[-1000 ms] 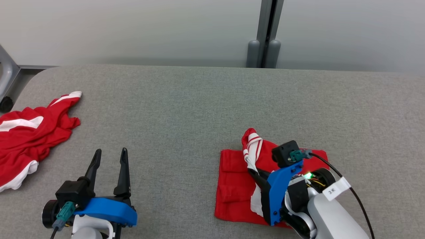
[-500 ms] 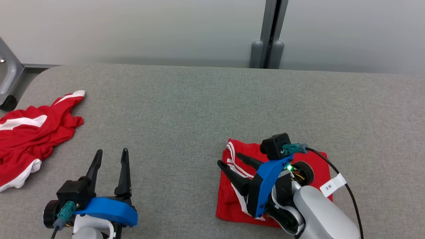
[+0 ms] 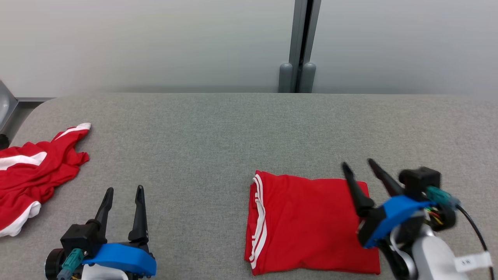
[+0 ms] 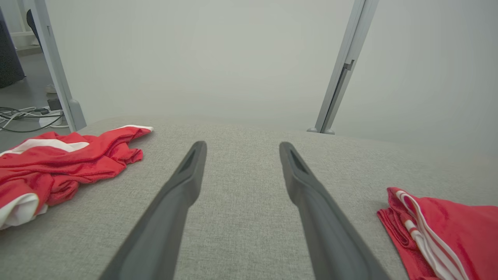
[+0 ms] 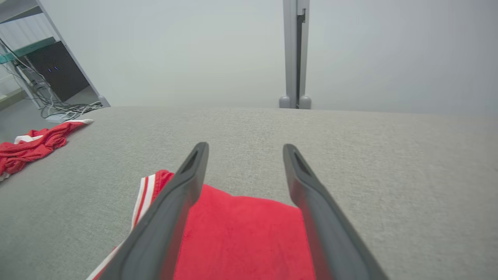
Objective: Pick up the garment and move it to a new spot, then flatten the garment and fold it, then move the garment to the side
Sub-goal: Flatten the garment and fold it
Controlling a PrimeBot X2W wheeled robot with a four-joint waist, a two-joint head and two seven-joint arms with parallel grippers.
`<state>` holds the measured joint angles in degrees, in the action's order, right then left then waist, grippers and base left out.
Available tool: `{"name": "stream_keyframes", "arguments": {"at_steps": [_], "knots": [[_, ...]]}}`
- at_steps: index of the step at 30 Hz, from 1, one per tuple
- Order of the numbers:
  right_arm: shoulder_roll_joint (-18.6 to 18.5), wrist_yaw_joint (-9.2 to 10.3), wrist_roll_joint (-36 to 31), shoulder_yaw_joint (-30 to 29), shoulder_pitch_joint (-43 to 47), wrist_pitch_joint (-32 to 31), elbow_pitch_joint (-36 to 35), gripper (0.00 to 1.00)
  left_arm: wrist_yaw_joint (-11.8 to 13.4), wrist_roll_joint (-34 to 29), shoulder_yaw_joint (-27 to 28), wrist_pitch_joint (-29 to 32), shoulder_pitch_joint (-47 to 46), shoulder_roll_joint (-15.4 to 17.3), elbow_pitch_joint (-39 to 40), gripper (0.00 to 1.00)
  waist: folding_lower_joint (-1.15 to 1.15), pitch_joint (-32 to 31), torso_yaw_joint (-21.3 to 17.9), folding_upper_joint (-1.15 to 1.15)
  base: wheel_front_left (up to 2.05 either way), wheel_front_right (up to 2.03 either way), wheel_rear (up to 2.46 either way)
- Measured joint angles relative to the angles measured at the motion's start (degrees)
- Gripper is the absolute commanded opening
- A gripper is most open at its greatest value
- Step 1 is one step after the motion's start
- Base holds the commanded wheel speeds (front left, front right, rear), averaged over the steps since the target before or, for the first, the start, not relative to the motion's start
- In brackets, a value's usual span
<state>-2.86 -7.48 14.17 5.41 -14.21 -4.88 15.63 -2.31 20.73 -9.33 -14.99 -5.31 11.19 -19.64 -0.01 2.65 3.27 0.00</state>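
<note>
We see open table (image 3: 218, 132) between the crumpled red cloth (image 3: 35, 175) at its left edge and the folded garment (image 3: 311, 223) near the front right; the wrist views add floor cables (image 4: 19, 116) beyond that edge. Our right gripper (image 3: 357, 163) hovers over the garment's right edge, fingers spread, holding nothing; our left gripper (image 3: 124, 189) gapes likewise, well apart from it.

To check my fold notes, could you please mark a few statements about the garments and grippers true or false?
1. The folded red garment lies flat on the grey table. True.
2. The right gripper is shut on it. False: it is open and holds nothing.
3. A crumpled red and white garment lies at the table's left end. True.
4. The left gripper touches that crumpled garment. False: it is open, apart from it.
5. The folded garment's white stripes run along its right edge. False: its left edge.
</note>
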Motion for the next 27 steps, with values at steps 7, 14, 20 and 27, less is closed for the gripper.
{"name": "stream_keyframes", "arguments": {"at_steps": [7,14,20,27], "knots": [[-0.1,0.0,-6.7,-9.1,8.3,4.0,-5.2,1.0,0.2,-0.1,0.5,0.0,1.0,-0.2,0.8,1.0,0.0,-0.8,-0.9,0.0,0.0,0.0,0.0],[0.0,0.0,-4.9,-11.4,12.6,5.8,-7.5,1.0,0.0,-0.6,1.1,0.0,2.6,-0.5,1.0,1.0,0.0,-2.0,-1.7,0.0,0.0,0.0,0.0],[0.0,0.0,-6.0,-11.9,14.5,7.1,-10.3,1.0,-0.1,-0.7,1.3,0.0,3.9,-1.0,0.7,1.0,0.0,-3.0,-2.4,0.0,0.0,0.0,0.0],[0.0,0.0,-5.9,-11.7,15.0,7.0,-9.7,1.0,-0.6,-0.8,1.5,0.0,4.0,-1.0,-0.4,1.0,0.0,-3.5,-2.7,0.0,0.0,0.0,0.0]]}}
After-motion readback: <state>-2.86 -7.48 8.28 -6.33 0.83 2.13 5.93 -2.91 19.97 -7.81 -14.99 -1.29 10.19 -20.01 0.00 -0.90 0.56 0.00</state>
